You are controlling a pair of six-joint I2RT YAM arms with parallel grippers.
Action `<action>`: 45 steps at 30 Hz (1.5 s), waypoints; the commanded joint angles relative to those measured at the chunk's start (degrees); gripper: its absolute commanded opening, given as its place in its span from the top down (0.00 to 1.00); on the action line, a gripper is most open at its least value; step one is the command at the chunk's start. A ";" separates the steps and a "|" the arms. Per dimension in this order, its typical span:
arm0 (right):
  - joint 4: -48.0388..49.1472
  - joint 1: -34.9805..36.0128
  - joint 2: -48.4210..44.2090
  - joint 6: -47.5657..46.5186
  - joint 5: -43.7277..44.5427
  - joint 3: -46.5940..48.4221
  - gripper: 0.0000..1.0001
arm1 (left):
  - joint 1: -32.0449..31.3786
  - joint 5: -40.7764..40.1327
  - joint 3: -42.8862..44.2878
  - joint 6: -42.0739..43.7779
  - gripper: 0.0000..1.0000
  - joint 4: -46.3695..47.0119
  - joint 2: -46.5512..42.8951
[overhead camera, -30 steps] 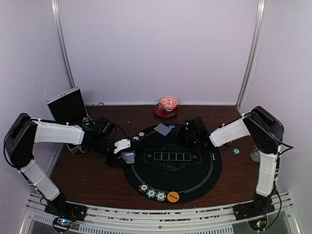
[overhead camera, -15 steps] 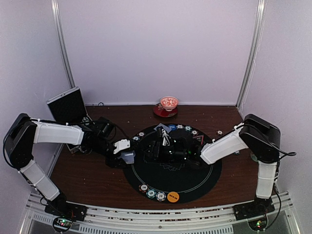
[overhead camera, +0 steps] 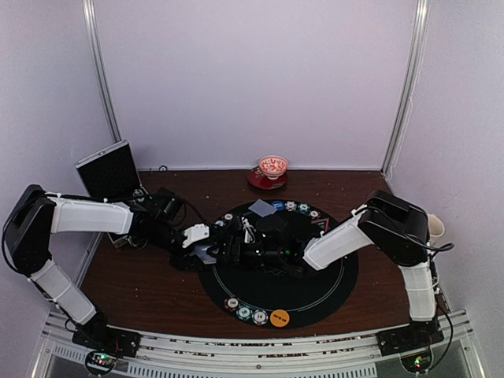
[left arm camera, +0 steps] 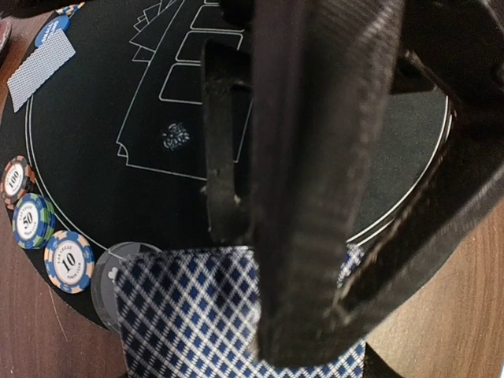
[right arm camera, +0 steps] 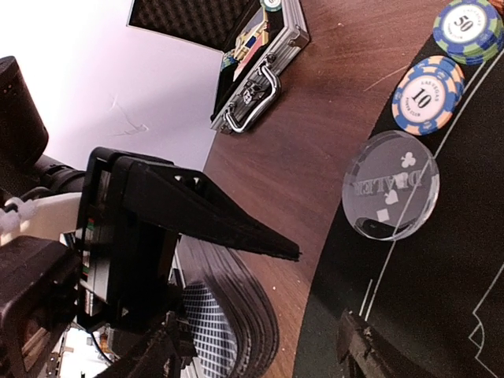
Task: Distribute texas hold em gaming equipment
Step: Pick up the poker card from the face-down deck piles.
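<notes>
Plainly, the deck of playing cards (left arm camera: pixel 197 319), blue-and-white diamond backs showing, is at the left edge of the black mat (overhead camera: pixel 315 276). It is clamped in the left fingers (right arm camera: pixel 213 224), which are closed on it. Only the right wrist view shows the deck side-on, its edges slightly fanned beneath a wedge-shaped finger. The right fingers (right arm camera: pixel 356 350) stand apart, open, at either side of the deck's end in their own view. The left wrist view shows dark uprights directly over the deck's far edge. Contact with a card cannot be confirmed from either view.

Just beside the deck lies a clear dealer button (right arm camera: pixel 391 195), partly hidden behind the cards from the left wrist. Its lettering is legible only from the right wrist. Next along the mat rim lie a 10 chip (left arm camera: pixel 68 260), a 50 chip (left arm camera: pixel 31 220) and a 100 chip (left arm camera: pixel 16 179), the last seen only from the left wrist.

The overhead view alone takes in the right arm reaching across the mat to meet the left. It also shows a single card (overhead camera: pixel 260 208) face down at the far rim and an orange disc (overhead camera: pixel 279 318) at the near rim. An open metal case (right arm camera: pixel 252 87) stands on the counter (overhead camera: pixel 157 291) to the left. A red-and-white bowl (overhead camera: pixel 273 165) stands at the far side.
</notes>
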 commanded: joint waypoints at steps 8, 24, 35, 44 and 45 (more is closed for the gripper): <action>-1.34 0.47 4.86 1.16 -0.33 6.21 0.35 | 0.24 2.58 -0.39 1.23 0.43 0.21 -1.91; -3.21 -1.12 1.56 -0.89 3.33 1.68 0.69 | 0.27 2.85 -0.41 1.42 0.43 0.05 -2.01; -1.29 -0.94 -2.86 -0.89 2.16 -1.71 0.85 | 0.28 2.26 -0.17 1.36 0.43 0.06 -1.47; 0.30 -0.26 -4.62 -0.48 0.14 -2.56 1.00 | 0.33 1.96 -0.06 1.16 0.43 0.24 -1.22; 0.52 -0.23 -4.73 -0.39 0.09 -2.71 1.00 | 0.27 1.97 -0.08 1.16 0.43 0.25 -1.21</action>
